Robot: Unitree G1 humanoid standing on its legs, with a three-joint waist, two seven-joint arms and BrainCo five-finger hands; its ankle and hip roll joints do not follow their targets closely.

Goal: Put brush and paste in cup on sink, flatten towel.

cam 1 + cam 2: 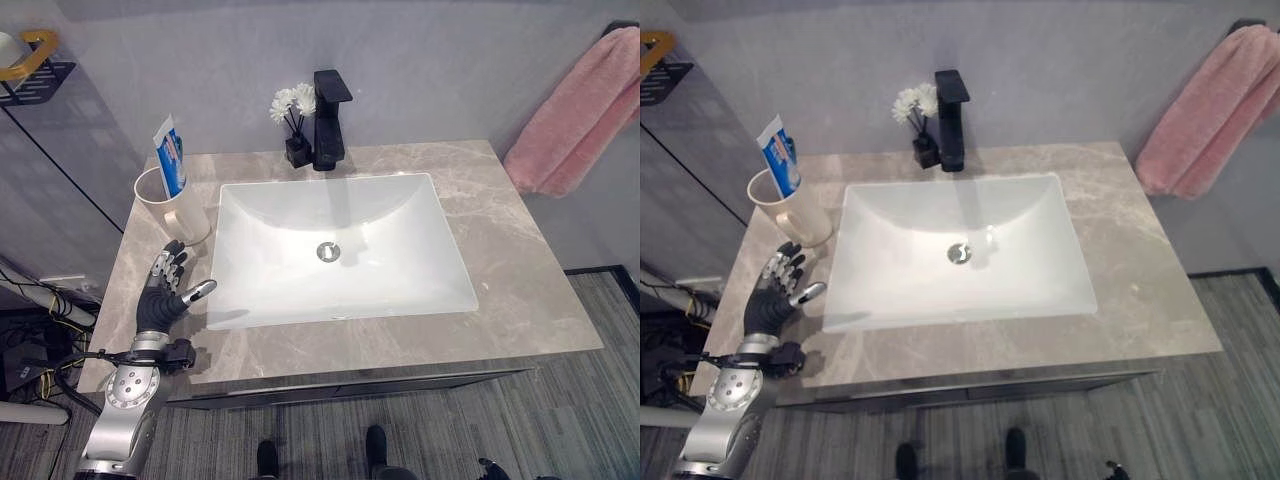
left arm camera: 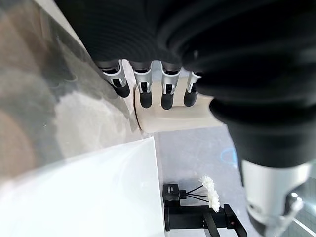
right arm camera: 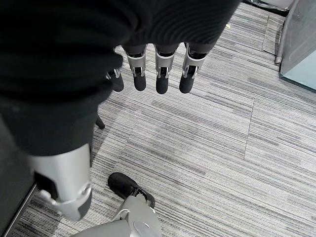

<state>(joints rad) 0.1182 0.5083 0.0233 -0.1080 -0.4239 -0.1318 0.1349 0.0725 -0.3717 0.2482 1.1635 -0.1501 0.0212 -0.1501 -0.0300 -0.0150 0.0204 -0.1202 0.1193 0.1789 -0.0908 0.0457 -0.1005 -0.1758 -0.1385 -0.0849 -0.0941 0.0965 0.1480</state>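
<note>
A cream cup point(image 1: 172, 208) stands on the marble counter point(image 1: 520, 290) at the sink's back left corner. A blue and white toothpaste tube point(image 1: 170, 154) sticks up out of it. My left hand point(image 1: 160, 296) rests over the counter just in front of the cup, open, fingers relaxed and apart from it; its wrist view shows the fingertips point(image 2: 143, 96) short of the cup point(image 2: 173, 118). A pink towel point(image 1: 585, 110) hangs bunched on the wall at the far right. My right hand point(image 3: 163, 69) hangs open over the striped floor, holding nothing.
A white basin point(image 1: 340, 250) fills the counter's middle. Behind it stand a black faucet point(image 1: 328, 120) and a small black vase of white flowers point(image 1: 294, 110). A black wall shelf point(image 1: 30, 70) sits at the upper left.
</note>
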